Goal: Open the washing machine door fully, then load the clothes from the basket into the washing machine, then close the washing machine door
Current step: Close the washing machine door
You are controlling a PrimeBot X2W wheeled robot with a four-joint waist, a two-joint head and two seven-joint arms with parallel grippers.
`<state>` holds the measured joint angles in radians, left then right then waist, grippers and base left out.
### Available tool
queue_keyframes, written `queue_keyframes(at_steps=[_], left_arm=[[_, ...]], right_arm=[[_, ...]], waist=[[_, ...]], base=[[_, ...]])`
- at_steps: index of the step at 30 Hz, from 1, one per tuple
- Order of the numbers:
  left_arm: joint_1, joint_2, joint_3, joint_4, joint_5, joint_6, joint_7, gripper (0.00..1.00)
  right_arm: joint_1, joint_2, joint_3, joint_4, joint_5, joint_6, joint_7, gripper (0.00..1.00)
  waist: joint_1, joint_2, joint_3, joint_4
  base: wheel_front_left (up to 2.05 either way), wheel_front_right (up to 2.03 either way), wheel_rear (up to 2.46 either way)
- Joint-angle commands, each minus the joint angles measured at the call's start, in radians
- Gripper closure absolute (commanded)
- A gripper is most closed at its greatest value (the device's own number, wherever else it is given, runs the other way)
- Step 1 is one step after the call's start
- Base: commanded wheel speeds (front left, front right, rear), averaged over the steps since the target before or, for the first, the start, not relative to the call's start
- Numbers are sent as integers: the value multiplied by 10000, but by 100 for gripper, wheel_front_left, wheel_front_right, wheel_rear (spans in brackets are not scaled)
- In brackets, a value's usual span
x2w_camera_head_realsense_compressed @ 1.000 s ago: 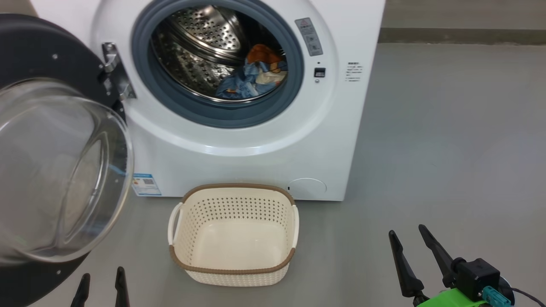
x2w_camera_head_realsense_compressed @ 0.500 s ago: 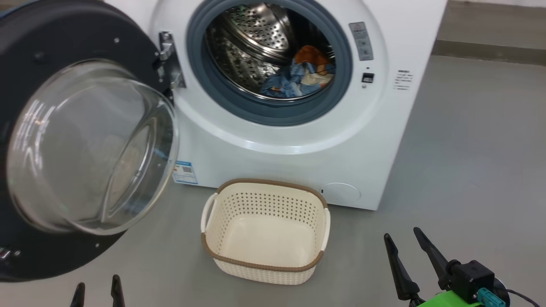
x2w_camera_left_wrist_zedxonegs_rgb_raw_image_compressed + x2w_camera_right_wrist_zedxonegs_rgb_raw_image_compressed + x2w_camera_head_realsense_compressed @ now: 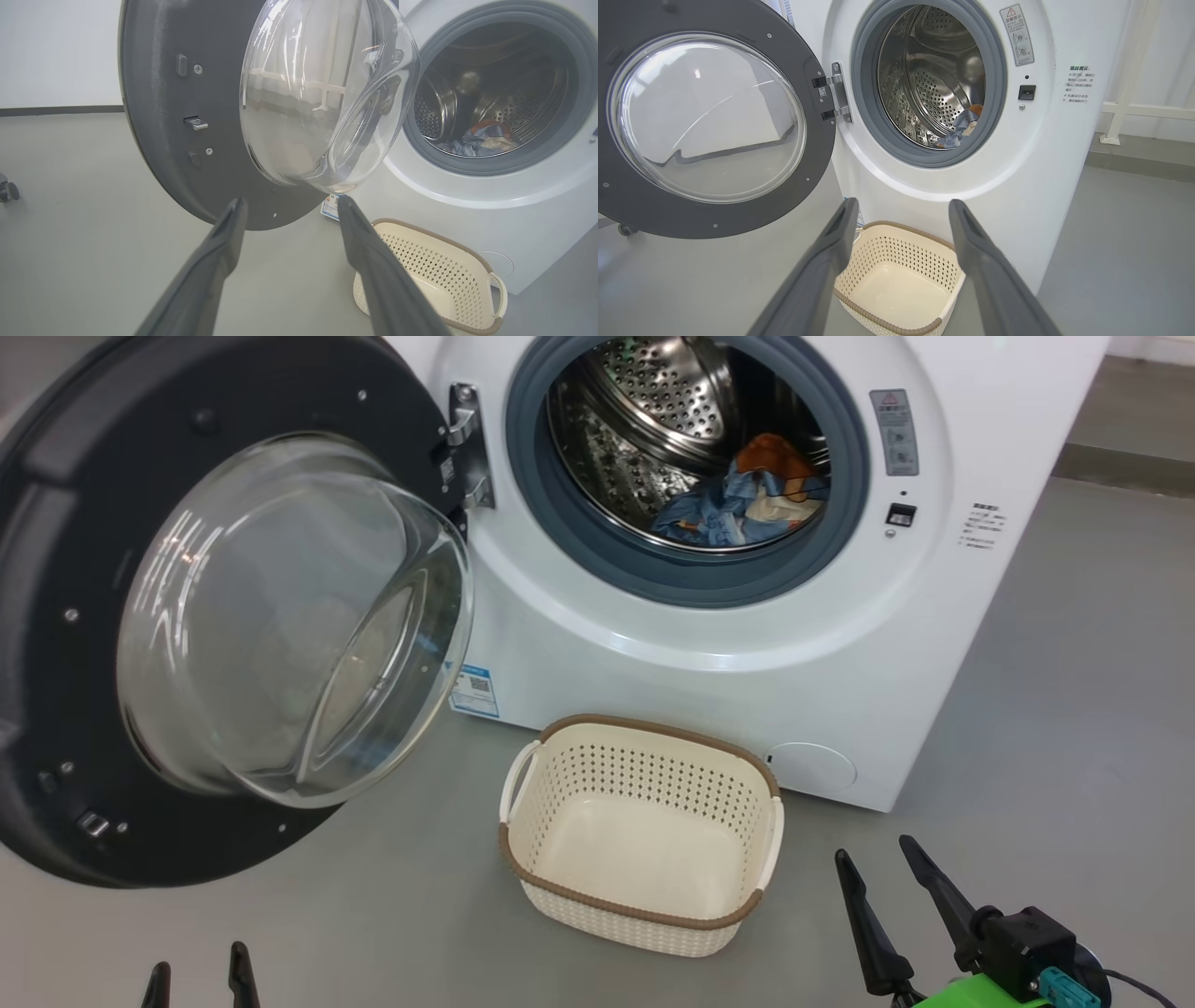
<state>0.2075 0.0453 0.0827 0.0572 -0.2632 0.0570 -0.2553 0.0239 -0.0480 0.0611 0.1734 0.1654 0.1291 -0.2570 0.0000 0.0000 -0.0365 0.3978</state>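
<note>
- Grey floor (image 3: 1027,663), white washing machine (image 3: 709,644) standing on it, washing machine door (image 3: 56,616) swung wide open.
- clothes (image 3: 738,509) inside drum (image 3: 653,392).
- basket (image 3: 635,933) on floor just before machine.
- left gripper (image 3: 198,959), right gripper (image 3: 872,847): jaws spread, holding nothing.

The head camera has turned left, bringing more of the washing machine door (image 3: 56,616) into view.

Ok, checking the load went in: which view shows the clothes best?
Head view: the clothes lie in plain sight inside the washing machine, blue with orange. Left wrist view shows them smaller and dimmer; right wrist view catches just a sliver.
</note>
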Motion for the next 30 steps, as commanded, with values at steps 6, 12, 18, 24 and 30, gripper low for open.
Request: queue_keyframes(at_steps=[6,12,18,24,30], left_arm=[[-263,49,409,-209,-153,86,-65,0],[-254,49,415,-222,-191,142,-65,0],[-238,49,447,-240,-199,222,-65,0],[-234,49,476,-233,-262,329,-65,0],[-209,49,506,-234,-277,353,-65,0]], right_arm=[[-368,-22,295,-197,-133,16,-48,0],[-364,-22,341,-159,-139,16,-48,0],[-369,-22,349,-150,-183,16,-48,0],[-378,-22,351,-142,-230,16,-48,0],[-369,-22,361,-130,-223,16,-48,0]], waist=[[0,0,102,361],[0,0,135,590],[0,0,147,705],[0,0,160,759],[0,0,154,815]], base=[[0,0,0],[0,0,0],[0,0,0],[0,0,0],[0,0,0]])
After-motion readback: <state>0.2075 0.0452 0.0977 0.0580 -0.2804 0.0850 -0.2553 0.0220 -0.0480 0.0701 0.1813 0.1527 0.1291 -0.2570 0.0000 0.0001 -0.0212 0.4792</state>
